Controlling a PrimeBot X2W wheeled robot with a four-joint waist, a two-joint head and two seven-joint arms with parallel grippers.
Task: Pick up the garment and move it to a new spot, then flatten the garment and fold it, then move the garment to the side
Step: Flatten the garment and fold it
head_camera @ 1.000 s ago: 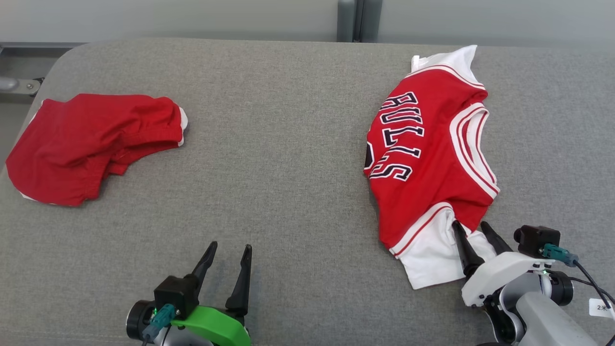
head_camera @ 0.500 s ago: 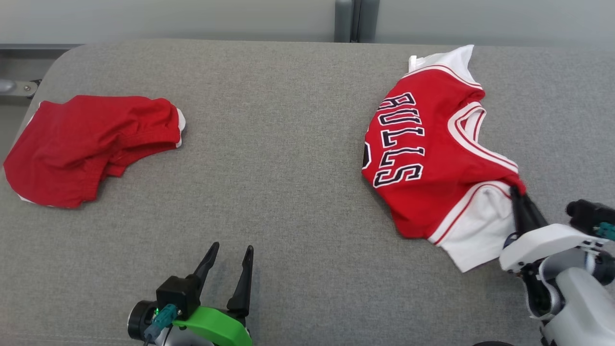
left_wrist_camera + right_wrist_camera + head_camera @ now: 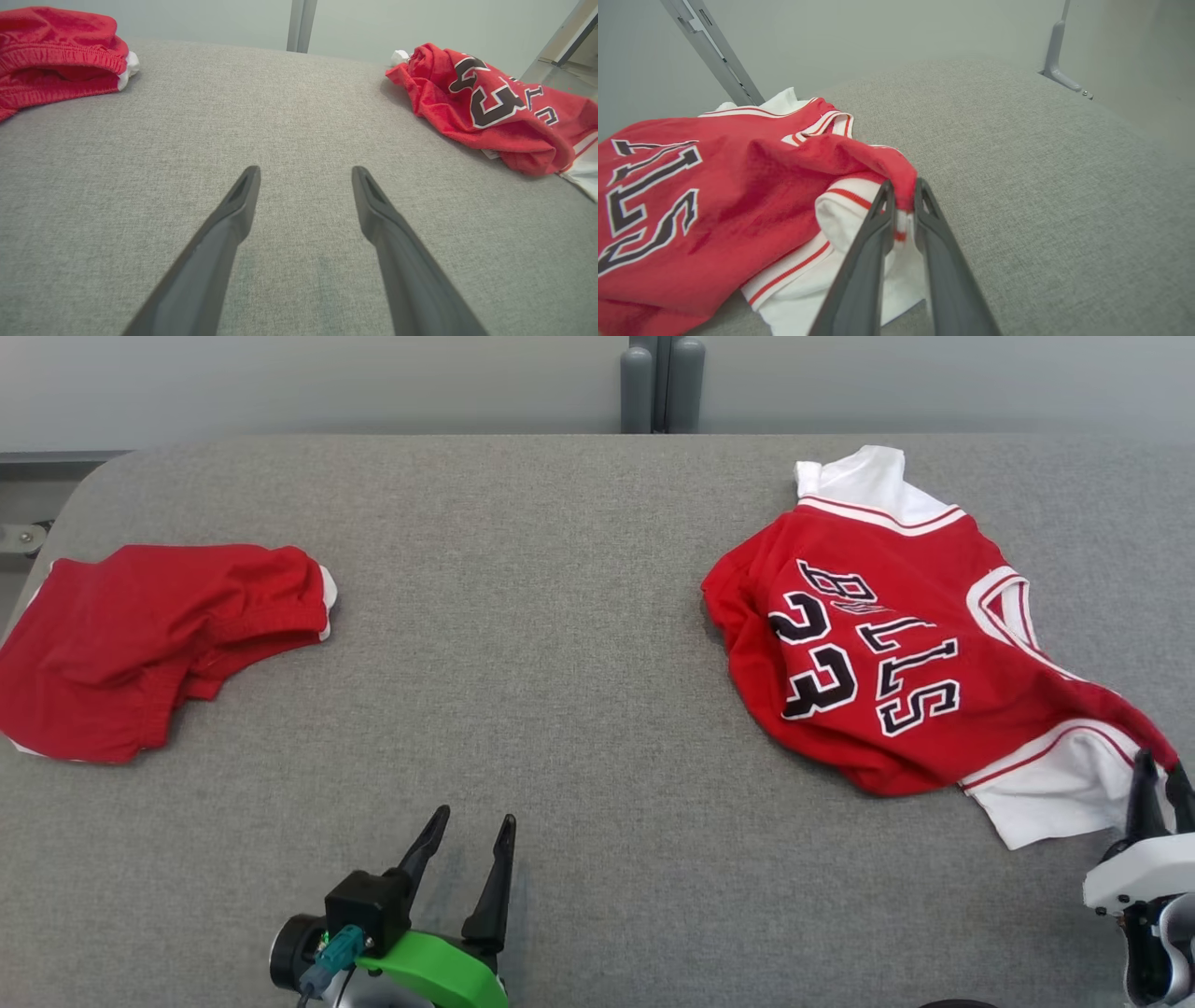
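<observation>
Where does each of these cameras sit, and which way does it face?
Head view: on the head, looking down at the table; left gripper and right gripper at the bottom.
Left wrist view: on the left wrist, facing along its open fingers over the table.
Right wrist view: on the right wrist, facing fingers pinching the jersey.
Shared: all three show the jersey.

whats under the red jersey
White fabric shows beneath the jersey at its near and far ends, on the grey table. Whatever else lies under the red is covered.
</observation>
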